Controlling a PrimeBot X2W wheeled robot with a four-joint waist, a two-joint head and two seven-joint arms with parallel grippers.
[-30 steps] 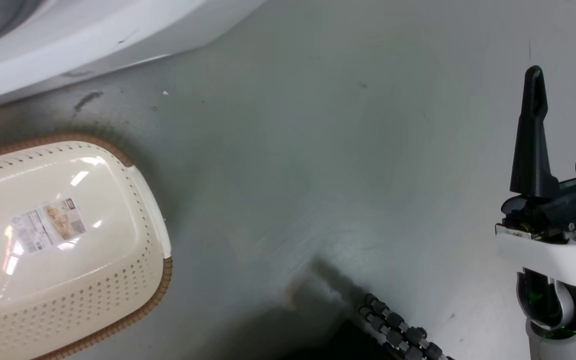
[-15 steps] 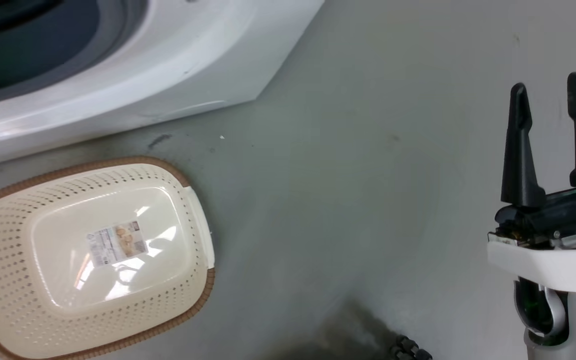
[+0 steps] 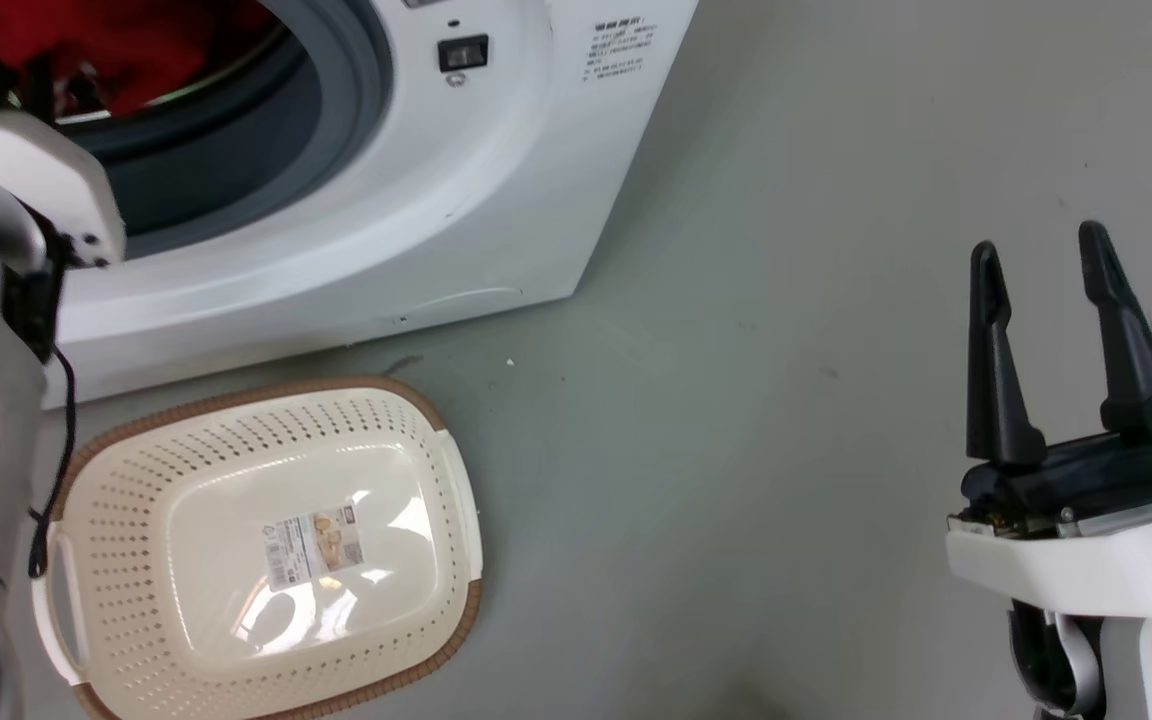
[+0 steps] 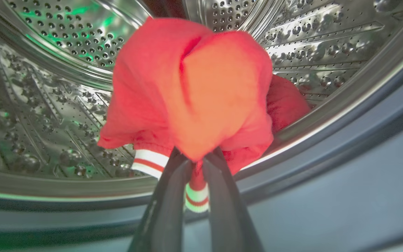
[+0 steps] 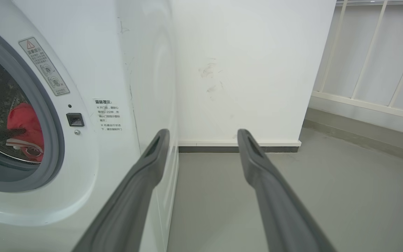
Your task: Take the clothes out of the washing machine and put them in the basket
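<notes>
Clearly the risky part is the pull-out: the left gripper [image 4: 196,159] is clamped on a bright red soft garment with white-striped trim [image 4: 194,87], pinching only a small fold near the hem, while the bulk of the cloth bunches beyond the fingertips inside the perforated steel drum [image 4: 47,105] of the large white front-loading washing machine [image 3: 496,180]. A pinch that shallow could let the fabric slide free, dropping it back in the drum or onto the grey floor [image 3: 736,400]. Trailing cloth might also drag over the grey rubber door seal [image 3: 356,90] and catch, or tow out the second red piece [image 4: 287,101] close behind it. The small cream perforated plastic basket with a brown woven-look rim [image 3: 236,395] sits on the floor just before the machine with no clothes in it, so a carry that swings wide could miss it. The right gripper [image 3: 1038,240] hangs spread wide with nothing in it.
</notes>
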